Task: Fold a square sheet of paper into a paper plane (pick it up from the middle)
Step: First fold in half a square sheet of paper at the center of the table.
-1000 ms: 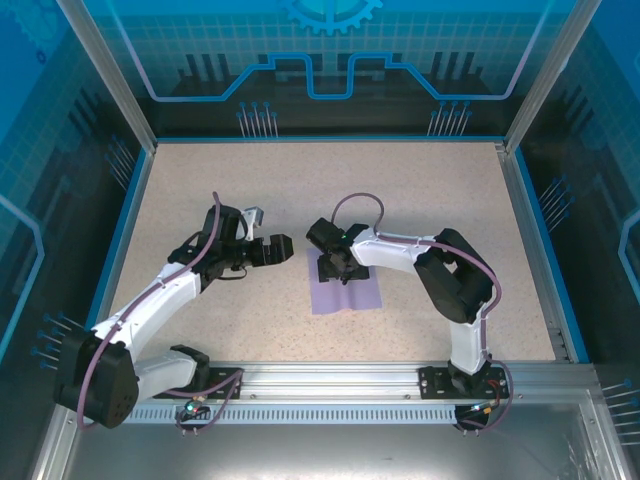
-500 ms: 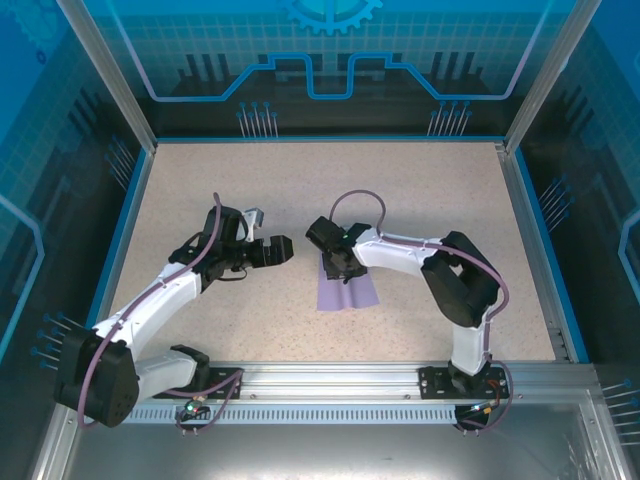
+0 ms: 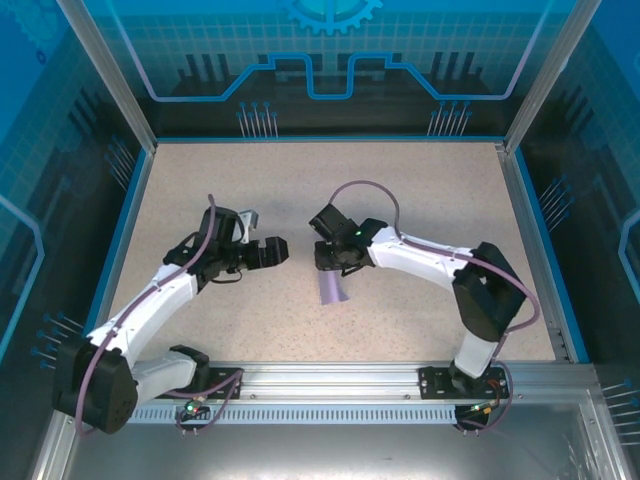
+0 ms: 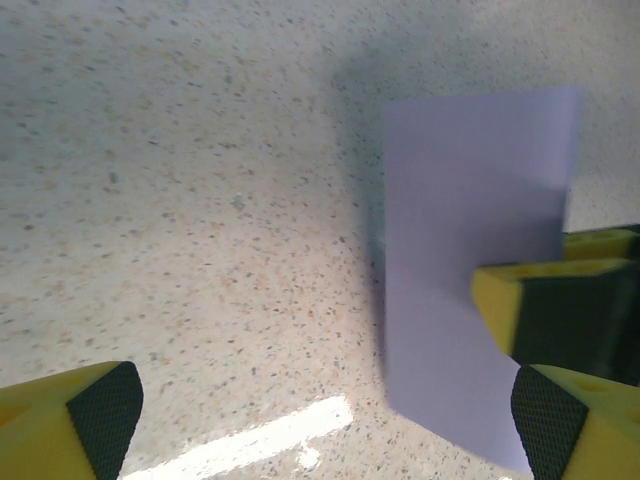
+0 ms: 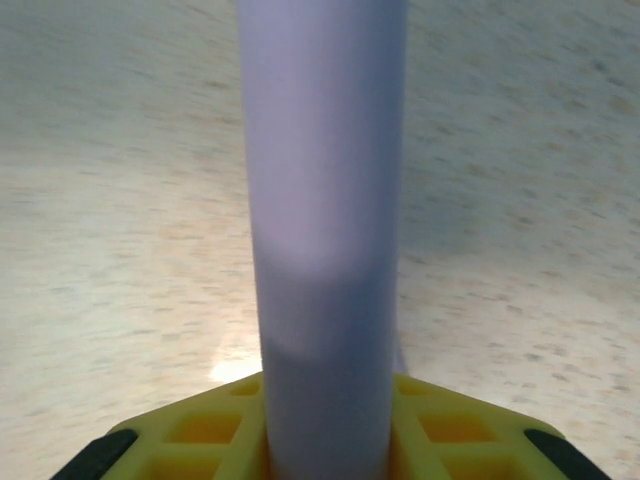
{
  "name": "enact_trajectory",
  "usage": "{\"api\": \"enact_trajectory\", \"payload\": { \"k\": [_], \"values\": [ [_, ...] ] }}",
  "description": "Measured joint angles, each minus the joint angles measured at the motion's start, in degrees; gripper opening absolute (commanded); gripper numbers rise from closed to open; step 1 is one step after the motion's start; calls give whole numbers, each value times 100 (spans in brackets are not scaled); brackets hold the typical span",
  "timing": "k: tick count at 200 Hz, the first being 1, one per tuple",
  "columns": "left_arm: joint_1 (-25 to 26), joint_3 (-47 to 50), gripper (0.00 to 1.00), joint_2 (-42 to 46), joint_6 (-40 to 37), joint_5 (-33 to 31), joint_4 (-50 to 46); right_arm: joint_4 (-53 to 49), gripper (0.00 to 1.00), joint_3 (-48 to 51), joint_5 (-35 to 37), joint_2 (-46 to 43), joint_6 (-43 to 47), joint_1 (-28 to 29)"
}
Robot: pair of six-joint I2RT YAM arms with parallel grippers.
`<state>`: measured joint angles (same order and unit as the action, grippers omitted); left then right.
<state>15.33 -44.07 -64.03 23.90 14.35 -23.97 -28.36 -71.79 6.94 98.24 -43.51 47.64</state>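
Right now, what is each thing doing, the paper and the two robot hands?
paper: pinched at its middle, bent over, sides hanging down.
right gripper: shut on the paper.
left gripper: open, holding nothing, apart from the paper.

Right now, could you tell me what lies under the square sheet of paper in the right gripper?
Bare speckled table and shadow show beneath the square sheet of paper, which the right gripper pinches doubled over. The patch directly behind it is covered.
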Motion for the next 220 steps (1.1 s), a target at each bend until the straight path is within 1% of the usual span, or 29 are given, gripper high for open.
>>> {"api": "enact_trajectory", "payload": {
  "k": [21,37,61,85,118,142,184,220],
  "values": [
    [-289,-142,99,223,0,2,-247,682,26,289,-754,-442,-142,-94],
    [-341,-232,99,380,0,33,-369,1198,26,535,-1318,-619,-269,-247],
    [-339,-317,99,479,13,234,-402,1834,25,922,-2004,-595,-350,-516],
    [-339,-315,99,387,44,511,-365,2087,26,1198,-2498,-378,-282,-743],
    [-267,-243,99,85,221,802,-55,2319,26,1685,-2940,-109,-48,-979],
    [-107,-136,99,-160,385,911,216,2415,26,1971,-3180,-35,155,-1161],
    [151,103,99,-385,684,951,704,2715,29,2323,-3617,153,533,-1458],
    [372,293,98,-514,927,949,1088,2721,29,2472,-3773,269,763,-1609]
  ]
}}
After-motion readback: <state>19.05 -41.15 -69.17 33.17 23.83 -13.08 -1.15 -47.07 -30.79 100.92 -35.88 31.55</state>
